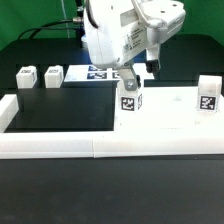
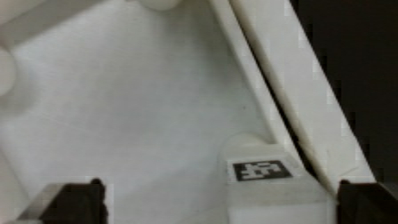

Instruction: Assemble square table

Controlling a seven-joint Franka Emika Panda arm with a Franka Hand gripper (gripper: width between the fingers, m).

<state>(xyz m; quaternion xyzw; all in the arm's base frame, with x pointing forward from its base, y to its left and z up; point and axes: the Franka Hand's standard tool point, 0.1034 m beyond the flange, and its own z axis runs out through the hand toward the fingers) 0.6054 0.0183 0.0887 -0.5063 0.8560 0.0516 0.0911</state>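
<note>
Square table's white slab flat at 4 o'clock in the exterior view, against the border rail. Upright at the slab's 9 o'clock end, the near leg block; at its 3 o'clock end, the far leg block; at the frame's 10 o'clock, two spare leg blocks. Arm's gripper just above the near leg block, fingers spread wide, gripping nothing.

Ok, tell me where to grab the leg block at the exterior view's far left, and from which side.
Grip the far-left leg block by its two flat side faces, coming straight down from above. It stands free on the black table, and the gap to the neighbouring leg block looks wide enough for one finger of the open pincer.
</note>
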